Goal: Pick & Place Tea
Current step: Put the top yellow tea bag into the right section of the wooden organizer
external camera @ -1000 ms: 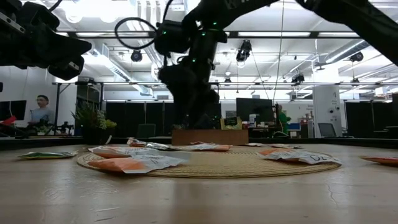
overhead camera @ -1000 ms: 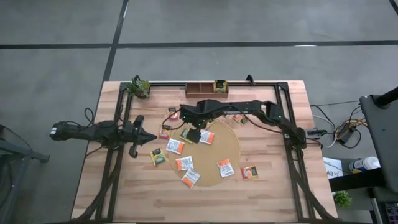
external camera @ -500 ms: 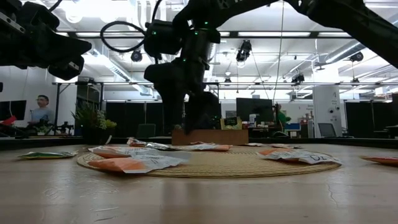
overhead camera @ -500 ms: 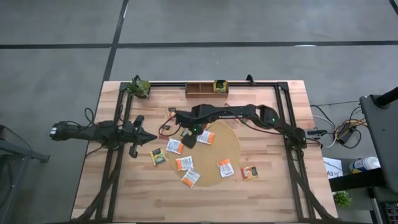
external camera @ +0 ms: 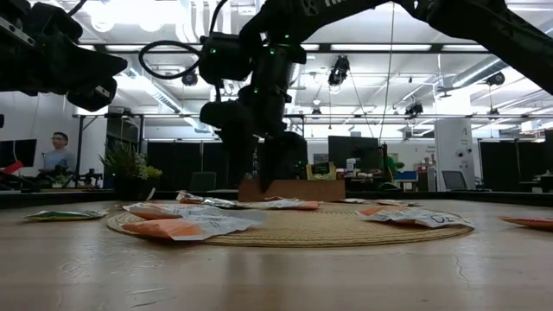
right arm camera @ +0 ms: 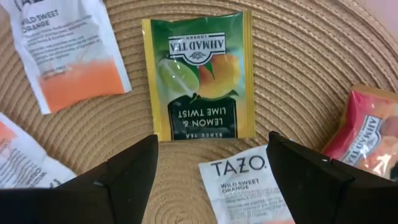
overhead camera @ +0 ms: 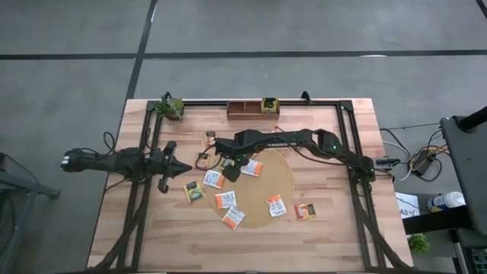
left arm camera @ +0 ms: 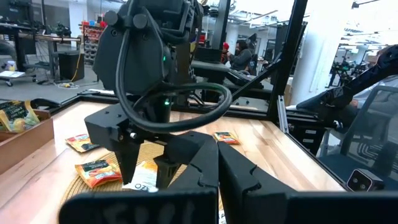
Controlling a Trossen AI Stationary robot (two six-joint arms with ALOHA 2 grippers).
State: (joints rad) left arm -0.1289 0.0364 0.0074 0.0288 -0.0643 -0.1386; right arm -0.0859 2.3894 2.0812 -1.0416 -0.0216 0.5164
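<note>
Several flat tea sachets, orange, white-and-orange and green, lie on and around the round mat (overhead camera: 262,189). My right gripper (overhead camera: 230,167) hangs open just above the mat's left part (external camera: 263,177). In its wrist view a dark green and yellow sachet (right arm camera: 200,84) lies flat on the mat ahead of the open fingers (right arm camera: 214,177), which touch nothing. A white-and-orange sachet (right arm camera: 245,180) lies between the fingertips. My left gripper (overhead camera: 183,167) waits shut over the table's left part, raised off it (external camera: 95,86).
A small wooden compartment tray (overhead camera: 247,109) with one green sachet (overhead camera: 269,105) stands at the far edge, beside a small plant (overhead camera: 170,106). Loose sachets lie left of the mat (overhead camera: 194,191) and at its near right (overhead camera: 305,211). A black frame (overhead camera: 358,152) borders the table.
My right gripper has moved a little toward the table's left edge and come down closer to the mat, its arm stretching flatter. It has stayed open. The sachets have not moved.
</note>
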